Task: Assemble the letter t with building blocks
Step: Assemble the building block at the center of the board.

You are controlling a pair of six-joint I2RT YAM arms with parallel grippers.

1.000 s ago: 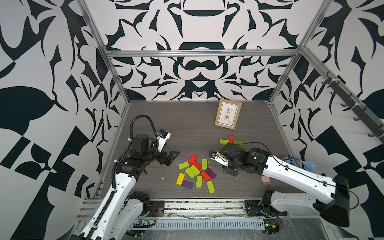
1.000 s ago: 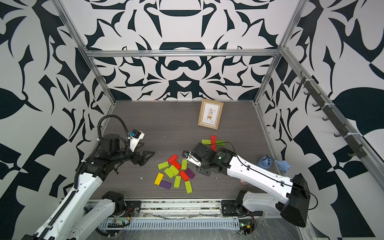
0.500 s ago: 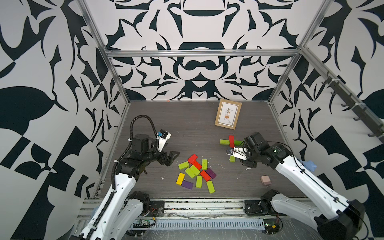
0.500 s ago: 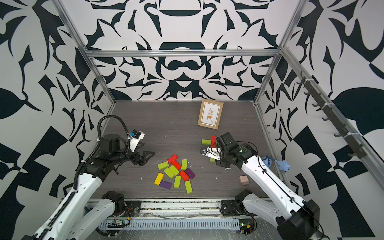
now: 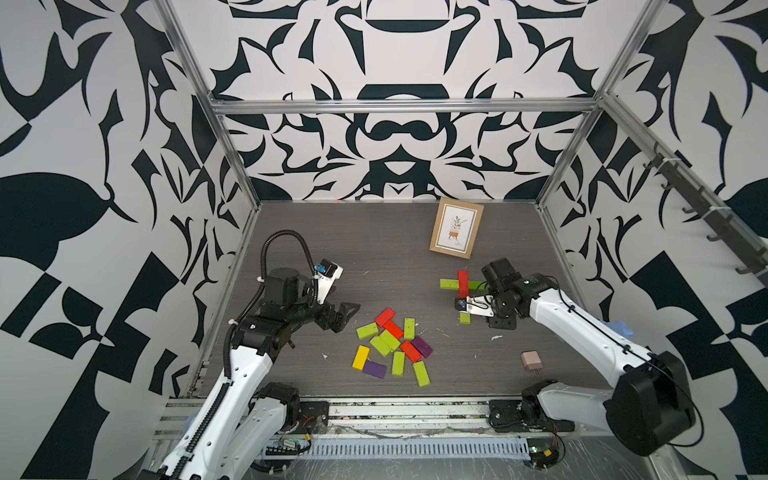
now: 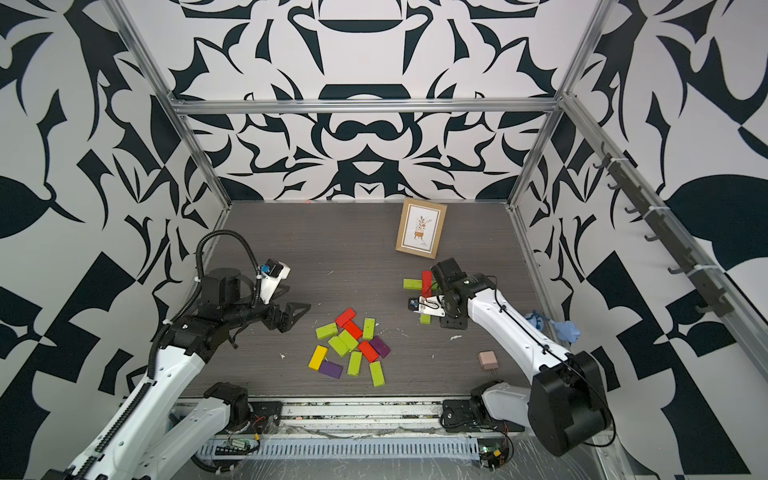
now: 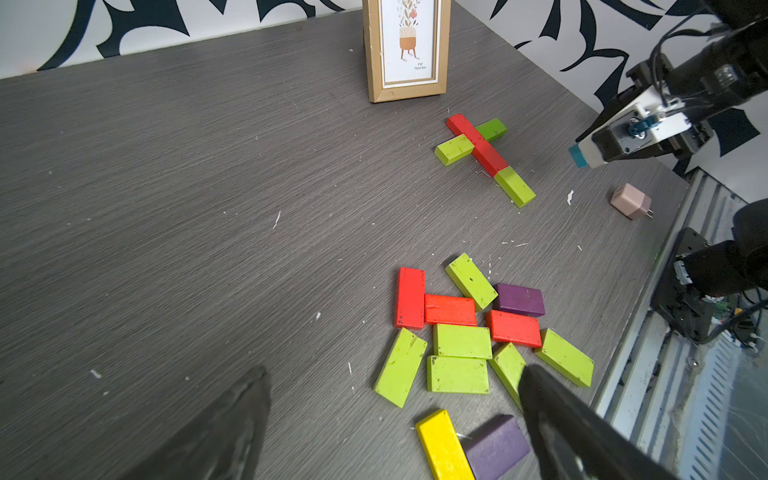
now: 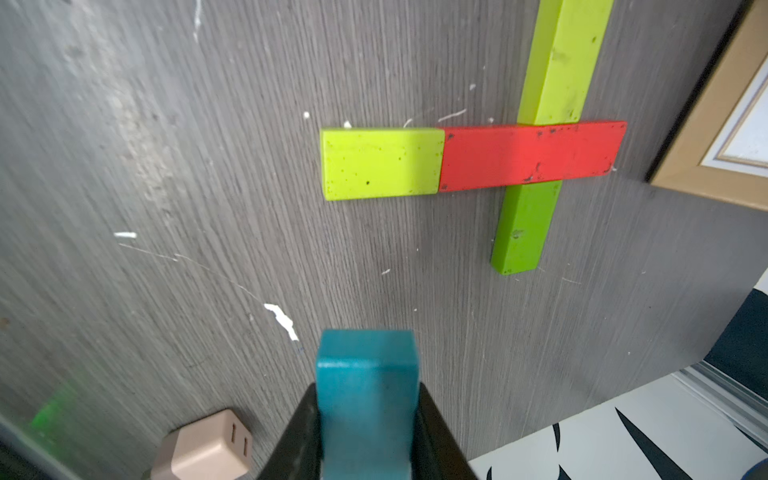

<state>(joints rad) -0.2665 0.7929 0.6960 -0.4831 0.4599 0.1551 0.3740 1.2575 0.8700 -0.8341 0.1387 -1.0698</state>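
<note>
The right hand [image 8: 368,415] is clamped on a teal block [image 8: 365,370]. The block's short end juts past the fingertips, above the tabletop [image 8: 166,208] and off to one side of the stem. That stem is a lime block [image 8: 380,164] set end to end with a red block [image 8: 532,156], its long axis running toward the picture frame [image 8: 702,124]. A lime crossbar block [image 8: 561,62] and a darker green block [image 8: 523,226] lie across it. The left hand [image 5: 345,316] hangs with its fingers wide apart and nothing in it, beside the loose pile [image 5: 392,347].

Worktop [image 7: 166,208]: grey wood-grain, matt, white-flecked. Building blocks [image 7: 461,340]: painted, chipped, speckled, low sheen. Picture frame [image 7: 409,92]: pale wood. Pink adapter [image 7: 629,201]: smooth, probably plastic.
</note>
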